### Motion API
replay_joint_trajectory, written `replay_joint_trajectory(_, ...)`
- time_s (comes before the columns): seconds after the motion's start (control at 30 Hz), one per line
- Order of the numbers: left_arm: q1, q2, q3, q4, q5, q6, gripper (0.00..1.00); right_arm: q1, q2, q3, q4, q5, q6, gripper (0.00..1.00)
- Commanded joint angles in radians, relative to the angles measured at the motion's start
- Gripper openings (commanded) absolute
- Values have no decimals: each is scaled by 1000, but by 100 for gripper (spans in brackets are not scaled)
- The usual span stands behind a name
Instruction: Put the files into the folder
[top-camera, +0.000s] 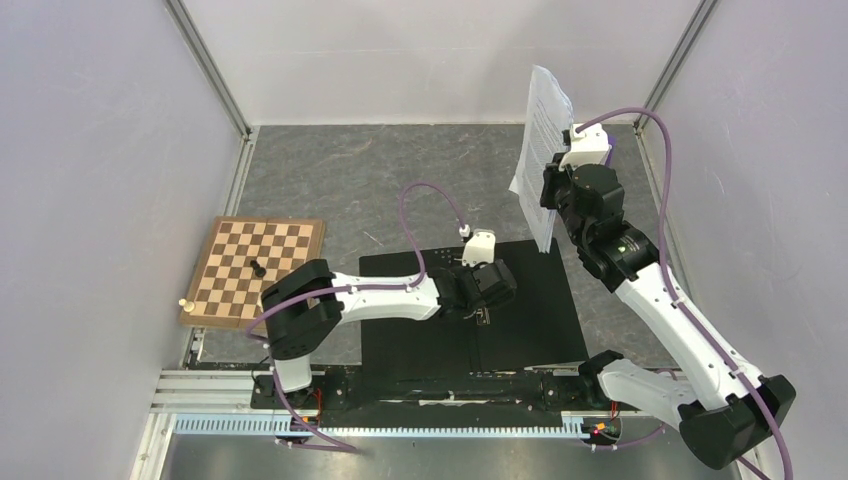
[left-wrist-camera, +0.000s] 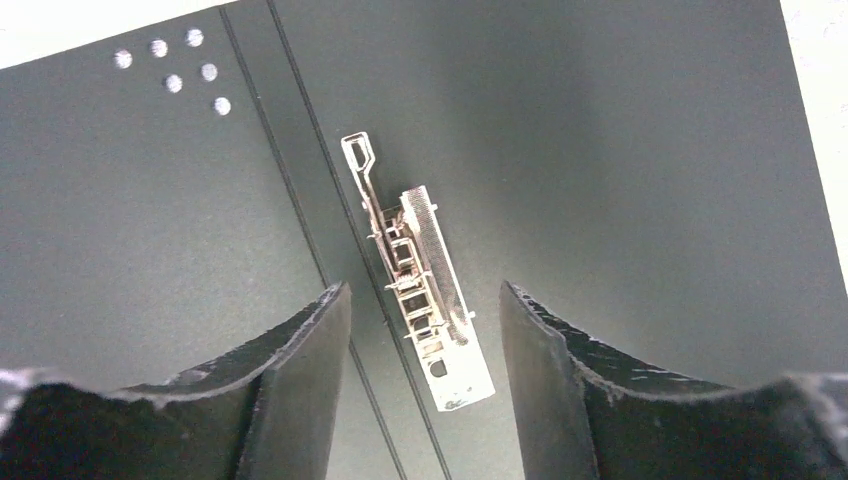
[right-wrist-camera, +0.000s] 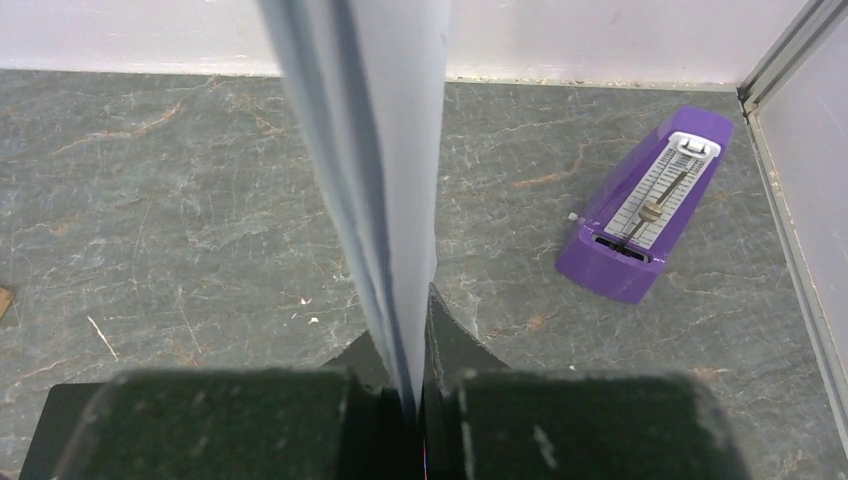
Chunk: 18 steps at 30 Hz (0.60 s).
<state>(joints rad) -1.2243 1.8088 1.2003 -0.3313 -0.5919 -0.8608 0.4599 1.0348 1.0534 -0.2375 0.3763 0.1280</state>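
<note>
The right claw (top-camera: 549, 195), from above, is clamped on the files (top-camera: 545, 125) near the far right corner; the folder (top-camera: 530, 300) lies open at the near edge, unfilled; at the left wrist, the left claw (left-wrist-camera: 425, 295) is spread wide over the spine clip (left-wrist-camera: 440, 335); at the right wrist, the files are pinched edge-on; insertion is judged not begun.

Honestly nothing was actually readable here. The files (top-camera: 545, 120) did carry blocks of black print, but it was way too small and blurry to make out a single word. The purple metronome (right-wrist-camera: 645, 205) had a white scale strip down its face, any marks on it too fine to read, and the metal clip (left-wrist-camera: 420, 275) showed no stamp I could pick out.
</note>
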Motion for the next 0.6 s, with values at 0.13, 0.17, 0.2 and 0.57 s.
replay_joint_trajectory(0.13, -9, 71, 81, 25, -20, -53, 57, 0, -30, 29, 13, 25, -24, 0)
replay_joint_trajectory(0.17, -10, 76, 81, 26, -21, -55, 56, 1, -31, 27, 13, 24, -24, 0)
replay_joint_trajectory(0.2, -10, 80, 83, 26, -22, -55, 55, 0, -31, 27, 14, 22, -25, 0)
replay_joint_trajectory(0.57, -6, 126, 101, 41, -22, -34, 45, 1, -32, 34, 4, 13, -27, 0)
